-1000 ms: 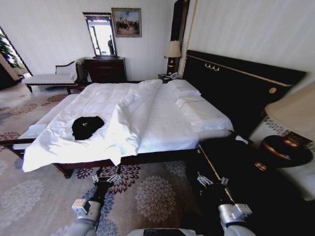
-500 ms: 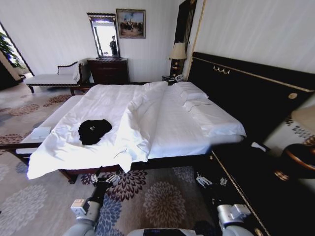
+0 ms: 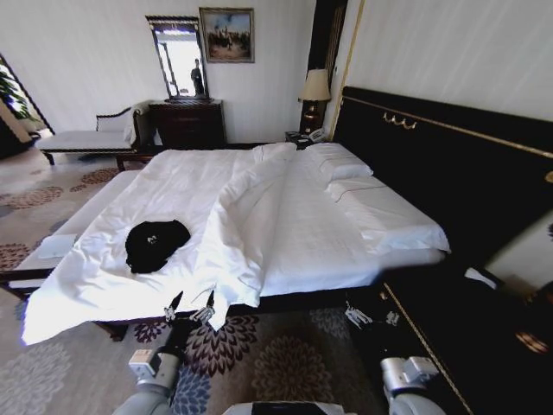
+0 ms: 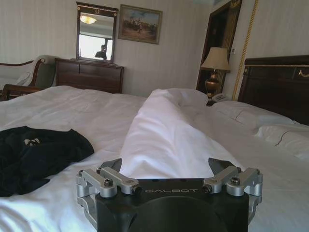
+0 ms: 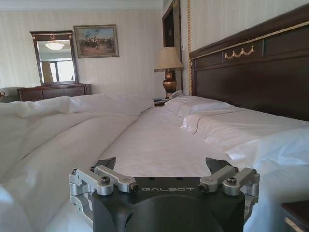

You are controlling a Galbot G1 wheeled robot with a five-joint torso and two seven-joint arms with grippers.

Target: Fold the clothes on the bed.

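The clothes, a crumpled black T-shirt (image 3: 155, 245) with a bit of white print, lie on the near left part of the bed (image 3: 302, 225), on the white duvet. My left gripper (image 3: 190, 305) is open at the bed's near edge, a little to the right of the shirt and short of it. In the left wrist view the gripper (image 4: 166, 166) stands wide open and the shirt (image 4: 34, 154) lies off to one side. My right gripper (image 3: 370, 316) is open beside the bed's near right corner; in its own view it (image 5: 161, 163) faces the bare sheet and pillows (image 5: 203, 108).
A thick fold of duvet (image 3: 246, 216) runs down the bed's middle. The dark headboard (image 3: 449, 173) and a dark nightstand (image 3: 467, 337) are to the right. A white-cushioned bench (image 3: 82, 138), a dresser with mirror (image 3: 186, 121) and a lamp (image 3: 315, 86) stand at the back. Patterned carpet (image 3: 285, 354) lies below.
The whole picture has shifted: the camera has come nearer the bed and turned, so the right-hand lamp has left the view. Both grippers now hang at the bed's near edge.
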